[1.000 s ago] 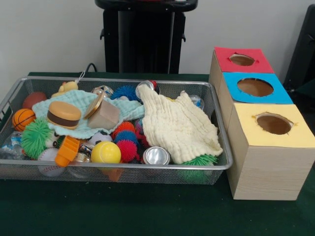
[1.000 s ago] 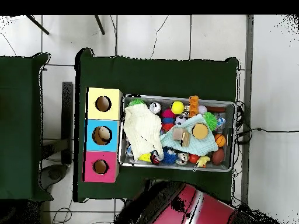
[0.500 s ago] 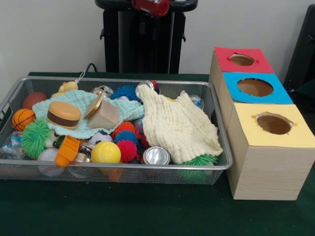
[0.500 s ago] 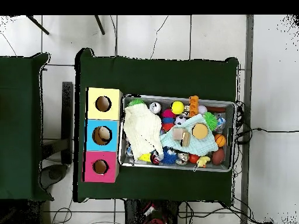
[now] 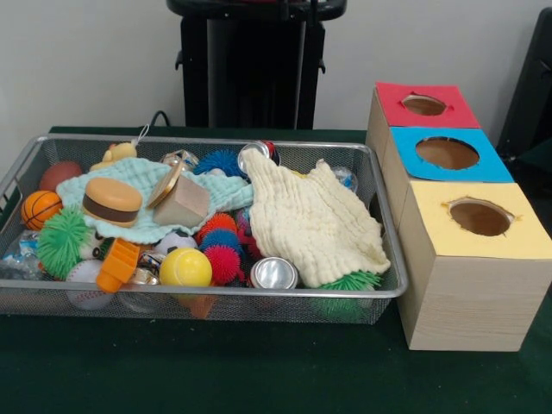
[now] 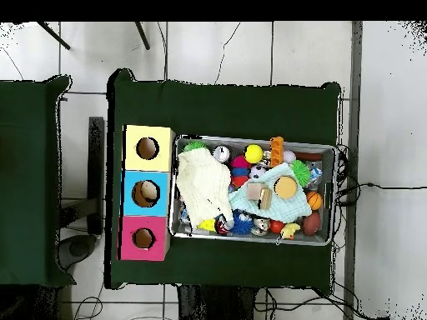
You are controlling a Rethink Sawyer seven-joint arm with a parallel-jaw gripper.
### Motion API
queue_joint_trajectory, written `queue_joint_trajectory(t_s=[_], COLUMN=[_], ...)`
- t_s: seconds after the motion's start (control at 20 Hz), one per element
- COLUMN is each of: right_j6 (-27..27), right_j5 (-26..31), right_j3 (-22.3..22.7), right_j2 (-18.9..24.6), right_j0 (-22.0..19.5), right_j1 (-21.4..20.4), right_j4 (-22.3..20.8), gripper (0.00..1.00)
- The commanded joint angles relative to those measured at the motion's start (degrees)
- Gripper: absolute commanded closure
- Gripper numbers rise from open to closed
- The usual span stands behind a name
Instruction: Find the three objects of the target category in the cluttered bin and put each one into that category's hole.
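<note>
I see bin (image 5: 379, 289) on table (image 5: 216, 371), boxes (image 5: 466, 259) just right of it in front view. Inside: cloth (image 5: 315, 224) at right, burger (image 5: 112, 200) left, can (image 5: 273, 274) before cloth.

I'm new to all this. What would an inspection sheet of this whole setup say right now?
Surface: green cloth table, bare at its front.
Job's things: wire mesh bin heaped with toys; three wooden boxes with holes, topped red, blue, yellow.
Clutter: cream cloth, mint cloth, toy burger, yellow ball, mini basketball, spiky balls, silver can.
Grippers: open fingertips just showing at the front view's top edge.
Cables: black cable behind the bin.
Surroundings: black pedestal, pale wall, tiled floor.
</note>
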Motion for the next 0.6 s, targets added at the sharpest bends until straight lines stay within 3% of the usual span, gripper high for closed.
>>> queue_joint_trajectory(t_s=[0.05,0.6], right_j6=[2.16,2.83], right_j5=[2.34,1.43], right_j3=[-5.94,-6.78], right_j2=[6.57,7.28], right_j0=[-1.13,-1.55], right_j1=[-4.71,-3.64], right_j4=[-2.11,-3.04], gripper=[0.00,0.00])
